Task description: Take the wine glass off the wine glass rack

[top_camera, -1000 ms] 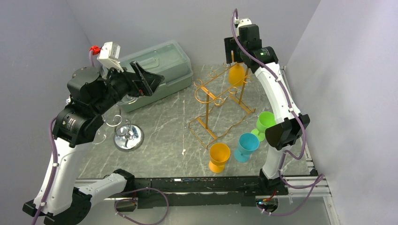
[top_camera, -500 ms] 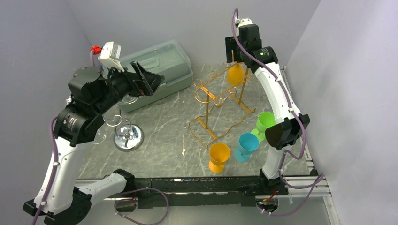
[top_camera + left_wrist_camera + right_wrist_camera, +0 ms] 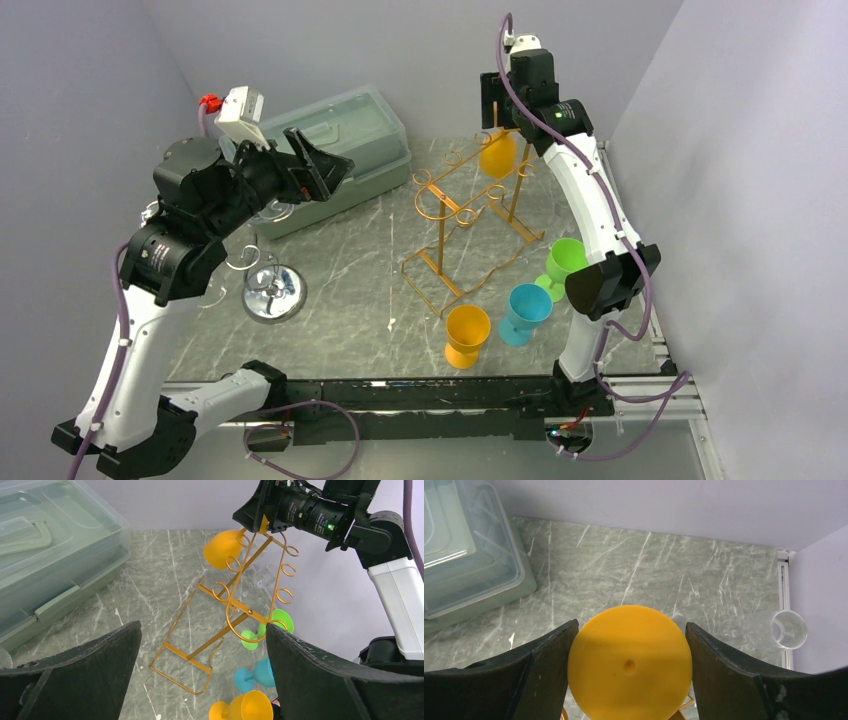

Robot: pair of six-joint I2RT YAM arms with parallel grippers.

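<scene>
Up at the top centre of the overhead view, we find the right gripper (image 3: 631, 629) with its fingers pressed against the flat foot of the orange plastic wine glass (image 3: 498, 155). The glass hangs bowl-down at the far end of the thin golden wire wine glass rack (image 3: 440, 240). Its stem runs down from the fingers, so we judge the way out is sideways through the curled hook. At upper left the left gripper (image 3: 203, 626) hovers, fingers spread wide, well apart; the right arm is clearly nearer.
</scene>
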